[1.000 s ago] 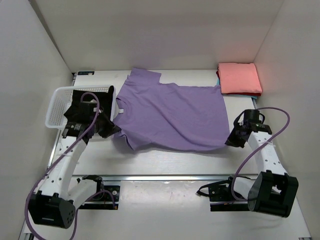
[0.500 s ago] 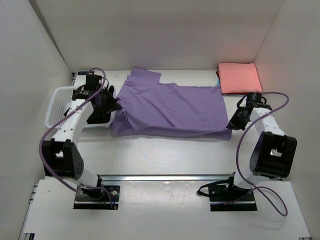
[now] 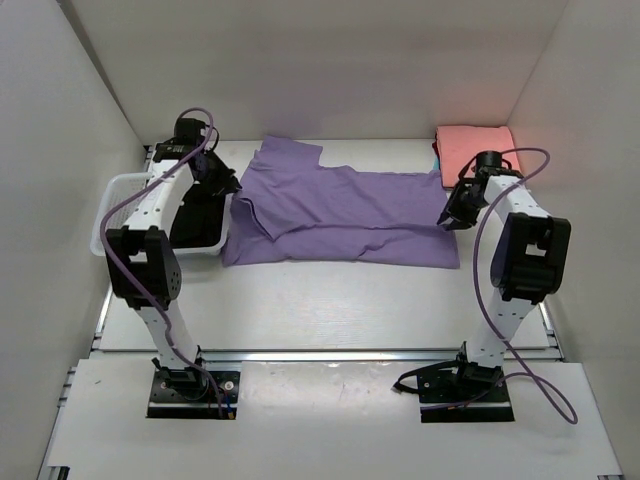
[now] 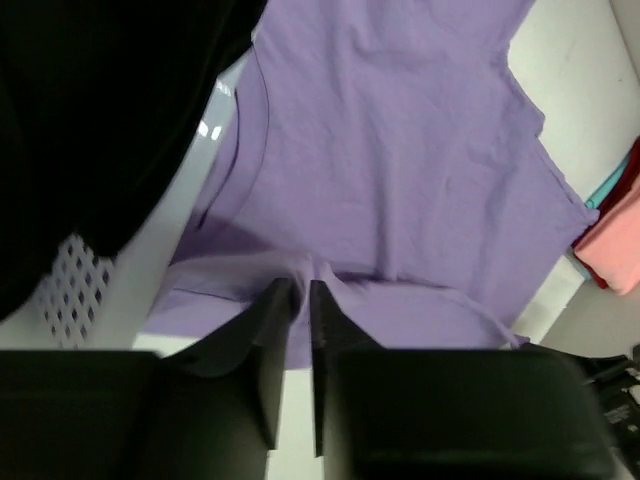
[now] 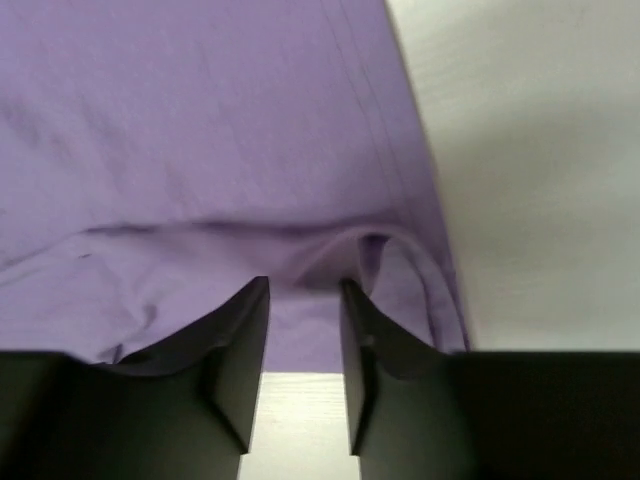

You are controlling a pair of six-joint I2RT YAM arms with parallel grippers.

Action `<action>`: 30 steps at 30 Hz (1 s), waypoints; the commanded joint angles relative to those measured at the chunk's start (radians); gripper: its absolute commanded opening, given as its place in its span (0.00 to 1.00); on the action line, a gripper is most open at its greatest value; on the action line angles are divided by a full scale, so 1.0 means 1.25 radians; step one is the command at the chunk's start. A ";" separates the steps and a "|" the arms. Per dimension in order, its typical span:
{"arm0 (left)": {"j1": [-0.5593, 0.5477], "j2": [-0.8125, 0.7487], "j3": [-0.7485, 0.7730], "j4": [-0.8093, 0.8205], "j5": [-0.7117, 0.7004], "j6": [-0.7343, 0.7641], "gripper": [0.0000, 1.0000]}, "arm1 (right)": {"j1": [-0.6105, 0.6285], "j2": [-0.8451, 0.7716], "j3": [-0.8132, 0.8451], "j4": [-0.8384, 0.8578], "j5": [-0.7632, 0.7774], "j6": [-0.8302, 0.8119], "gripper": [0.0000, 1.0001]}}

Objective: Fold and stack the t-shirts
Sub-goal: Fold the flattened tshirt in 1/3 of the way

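Note:
The lilac-purple t-shirt [image 3: 340, 215] lies on the table, folded over with its near strip doubled onto the middle. My left gripper [image 3: 228, 187] is at its left edge. In the left wrist view [image 4: 300, 285] it is shut on a pinch of the lilac cloth [image 4: 400, 150]. My right gripper [image 3: 446, 220] is at the shirt's right edge. In the right wrist view [image 5: 305, 285] its jaws stand apart over the cloth [image 5: 200, 120], with a raised fold just beyond the tips. The salmon-pink shirt [image 3: 478, 152] lies folded at the back right. The black shirt [image 3: 195, 215] is in the basket.
The white lattice basket [image 3: 112, 215] stands at the left edge beside my left arm. A teal sliver [image 4: 605, 190] shows under the pink shirt [image 4: 615, 245]. White walls close in the table on three sides.
Both grippers carried the shirt's near edge away from me to about the middle, so the shirt is now folded. Both arms reach much further back. The right jaws have parted.

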 commanded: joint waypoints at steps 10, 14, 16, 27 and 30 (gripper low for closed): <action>-0.055 0.034 0.079 -0.007 0.029 0.005 0.35 | 0.018 -0.059 -0.012 0.022 0.032 -0.029 0.29; -0.120 0.023 -0.045 0.010 0.050 -0.013 0.33 | 0.048 -0.063 -0.069 0.062 -0.004 -0.019 0.14; -0.141 0.026 -0.091 0.011 0.060 -0.026 0.32 | 0.070 -0.053 -0.079 0.075 -0.007 -0.009 0.04; -0.183 0.156 -0.127 -0.063 -0.117 -0.011 0.25 | 0.088 -0.009 -0.146 0.056 0.013 -0.007 0.00; -0.208 0.208 -0.100 -0.088 -0.142 0.012 0.23 | 0.067 -0.010 -0.176 0.035 0.015 -0.012 0.00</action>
